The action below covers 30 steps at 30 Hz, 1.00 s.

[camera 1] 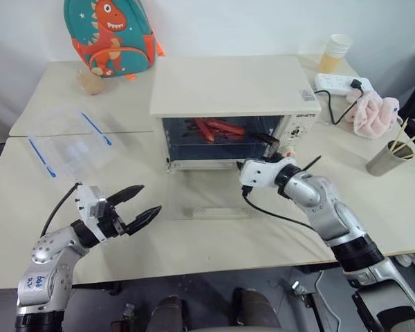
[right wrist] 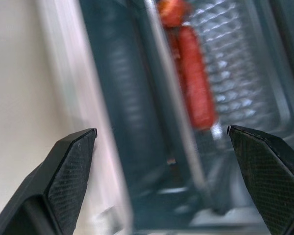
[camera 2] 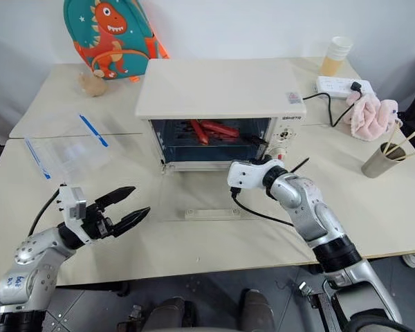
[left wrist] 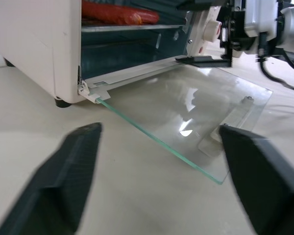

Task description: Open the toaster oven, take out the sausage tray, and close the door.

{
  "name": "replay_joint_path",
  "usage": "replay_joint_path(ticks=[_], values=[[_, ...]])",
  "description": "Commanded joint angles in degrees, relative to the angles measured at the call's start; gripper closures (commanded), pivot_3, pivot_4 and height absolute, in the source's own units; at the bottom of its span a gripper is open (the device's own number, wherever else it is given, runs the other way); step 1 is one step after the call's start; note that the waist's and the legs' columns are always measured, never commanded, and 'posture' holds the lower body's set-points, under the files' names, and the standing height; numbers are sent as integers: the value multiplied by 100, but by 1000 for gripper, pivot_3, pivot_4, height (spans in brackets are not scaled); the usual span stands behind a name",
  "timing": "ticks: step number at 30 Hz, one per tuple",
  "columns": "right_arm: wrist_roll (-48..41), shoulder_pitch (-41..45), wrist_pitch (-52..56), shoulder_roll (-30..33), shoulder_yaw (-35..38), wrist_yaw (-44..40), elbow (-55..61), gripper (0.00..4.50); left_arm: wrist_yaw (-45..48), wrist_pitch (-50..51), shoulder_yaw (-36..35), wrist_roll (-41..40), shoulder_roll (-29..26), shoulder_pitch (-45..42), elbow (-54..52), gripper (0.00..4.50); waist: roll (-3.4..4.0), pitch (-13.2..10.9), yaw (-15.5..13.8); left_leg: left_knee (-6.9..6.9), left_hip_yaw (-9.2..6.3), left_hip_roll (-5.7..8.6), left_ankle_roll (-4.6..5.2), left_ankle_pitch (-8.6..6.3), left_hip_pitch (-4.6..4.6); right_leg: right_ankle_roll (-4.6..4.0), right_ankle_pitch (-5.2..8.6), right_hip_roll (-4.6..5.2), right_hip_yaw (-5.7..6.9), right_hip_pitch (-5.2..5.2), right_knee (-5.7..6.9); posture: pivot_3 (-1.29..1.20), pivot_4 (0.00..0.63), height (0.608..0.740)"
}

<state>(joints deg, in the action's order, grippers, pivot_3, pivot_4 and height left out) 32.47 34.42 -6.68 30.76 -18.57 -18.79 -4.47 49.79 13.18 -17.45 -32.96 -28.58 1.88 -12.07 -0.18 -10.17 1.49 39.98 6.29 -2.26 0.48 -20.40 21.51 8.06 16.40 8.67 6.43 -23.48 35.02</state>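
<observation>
R gripper (camera 1: pixel 271 140), black fingers spread, empty, at oven mouth, centre frame. L gripper (camera 1: pixel 140 205) also apart, lower left. Clear glass door (camera 1: pixel 207 194) flat on table. Silver ribbed sausage tray (right wrist: pixel 235 73) inside cream-white boxy toaster oven (camera 1: pixel 228 86). Risk: fingers hit rack, tray tips, sausages roll.
</observation>
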Motion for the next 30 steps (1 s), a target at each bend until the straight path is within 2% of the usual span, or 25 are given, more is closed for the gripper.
replay_joint_path(ticks=[1, 4, 7, 11, 27, 30], values=[[485, 294, -273, -196, -174, 610, -310, 0, -179, -226, -215, -80, 63, 126, -364, 42, 0, 0, 5, 0, 0, -1, 0, 0, 0, 0, 0, 0, 0, 0, 1, 0, 150, 740], [866, 558, -405, -338, -392, 935, -689, 603, -251, -252, -237, -94, 66, 194, -434, 0, 0, 0, 48, -2, 0, -1, -1, 0, 0, -1, 0, 0, 1, -1, 0, 0, 150, 740], [999, 613, -562, -395, -398, 1239, -788, 1634, -356, -282, -253, -106, 91, 199, -446, 0, 0, 0, 61, -5, 1, -8, -2, 0, -1, -5, 3, -5, 1, -3, 3, 0, 150, 740], [1189, 635, -639, -429, -493, 1234, -878, 2904, -438, -290, -278, -135, 114, 199, -461, 0, 0, 0, 46, -4, 0, -9, -3, -2, -1, -5, 3, -5, 2, -2, 2, 0, 150, 740], [1540, 1013, -529, -692, -651, 1287, -1427, 2904, -541, -253, -177, -140, 98, 74, -514, 0, 0, 0, 66, -5, 1, -12, -4, -2, -1, -5, 3, -7, 2, -3, 4, 0, 150, 740], [1550, 1021, -515, -753, -663, 1289, -1424, 3527, -543, -244, -175, -141, 82, 44, -504, 0, 0, 0, 69, -5, 0, -13, -4, -2, -1, -5, 3, -8, 2, -3, 4, 0, 150, 740]])
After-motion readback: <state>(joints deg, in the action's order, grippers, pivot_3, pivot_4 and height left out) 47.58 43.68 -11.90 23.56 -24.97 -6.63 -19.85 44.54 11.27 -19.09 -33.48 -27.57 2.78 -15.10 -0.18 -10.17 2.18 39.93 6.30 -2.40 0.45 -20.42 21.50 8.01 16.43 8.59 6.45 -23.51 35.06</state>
